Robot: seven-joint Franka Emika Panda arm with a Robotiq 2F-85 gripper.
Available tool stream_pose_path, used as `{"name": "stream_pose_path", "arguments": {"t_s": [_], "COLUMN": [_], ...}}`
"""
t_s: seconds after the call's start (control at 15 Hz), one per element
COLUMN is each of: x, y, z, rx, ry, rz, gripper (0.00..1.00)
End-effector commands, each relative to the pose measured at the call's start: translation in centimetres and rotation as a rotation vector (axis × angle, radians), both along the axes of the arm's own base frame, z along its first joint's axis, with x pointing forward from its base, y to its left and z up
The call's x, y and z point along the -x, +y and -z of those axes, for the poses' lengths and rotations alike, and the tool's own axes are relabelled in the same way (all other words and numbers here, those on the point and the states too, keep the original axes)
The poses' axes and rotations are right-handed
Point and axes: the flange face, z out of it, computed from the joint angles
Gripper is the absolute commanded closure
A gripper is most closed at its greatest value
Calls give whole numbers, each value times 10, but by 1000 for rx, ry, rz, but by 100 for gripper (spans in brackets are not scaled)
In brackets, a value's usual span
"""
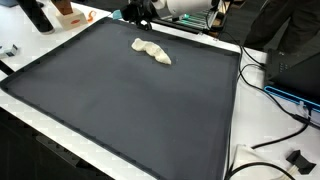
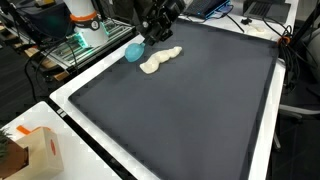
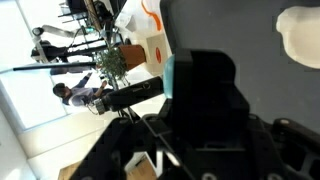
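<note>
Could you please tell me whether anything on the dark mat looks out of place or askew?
Nothing looks spilled or damaged. The only loose thing is a lumpy white item lying slantwise on the dark mat; a blue object is held up in the gripper.

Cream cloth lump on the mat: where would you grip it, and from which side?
The cream cloth lump lies flat and elongated, so likely pinch across its narrow middle from straight above; the blue object is held up in the gripper.
</note>
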Motion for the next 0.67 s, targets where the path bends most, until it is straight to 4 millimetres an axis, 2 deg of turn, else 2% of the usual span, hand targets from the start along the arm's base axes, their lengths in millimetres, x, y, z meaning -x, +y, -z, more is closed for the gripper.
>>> {"name": "stream_pose_path", "arguments": {"t_s": [0.0,0.6], "x": [-2,-6], "y": [9,34], "z": [0,-6], "rx": [25,-169], "ry": [-5,18], "rz": [-149,-322], "gripper": [75,75]}}
